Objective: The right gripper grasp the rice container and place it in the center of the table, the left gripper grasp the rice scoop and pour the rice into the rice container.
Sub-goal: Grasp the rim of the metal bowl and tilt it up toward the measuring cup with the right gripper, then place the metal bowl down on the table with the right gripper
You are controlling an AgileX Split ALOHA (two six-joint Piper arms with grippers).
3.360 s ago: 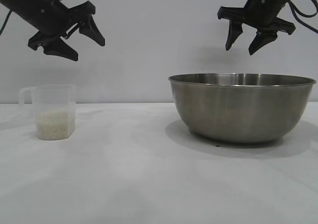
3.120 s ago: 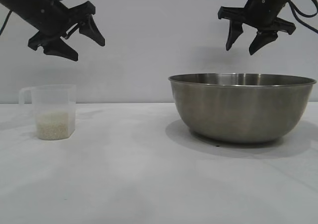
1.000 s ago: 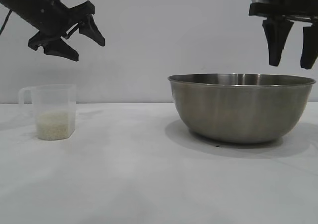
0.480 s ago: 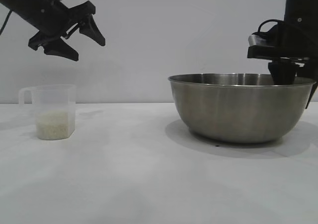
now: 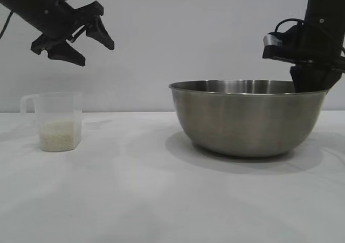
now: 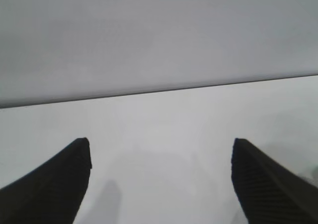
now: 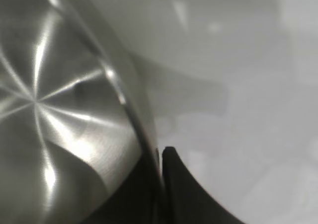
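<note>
Plain white tabletop up front, bare and wide. On it, toward the left, the rice scoop, a small clear cup standing upright with its handle on the outer left side. Inside it, white rice filling the bottom part. On the right side of the tabletop, well apart from the scoop, the rice container, a big round steel bowl sitting flat, with a soft shadow under it.

At the bowl's right rim, the right gripper, pointing steeply down. Fingers pressed together on the thin rim, one inside the bowl and one outside, as seen up close in the right wrist view, where the rice container shines with bright streaks and a dark finger sits just against the outer edge of the rim.

High above the scoop, not touching it, the left gripper, tilted down toward the right. Fingers spread wide with nothing between them, only tabletop below.

Behind everything, a plain pale wall.
</note>
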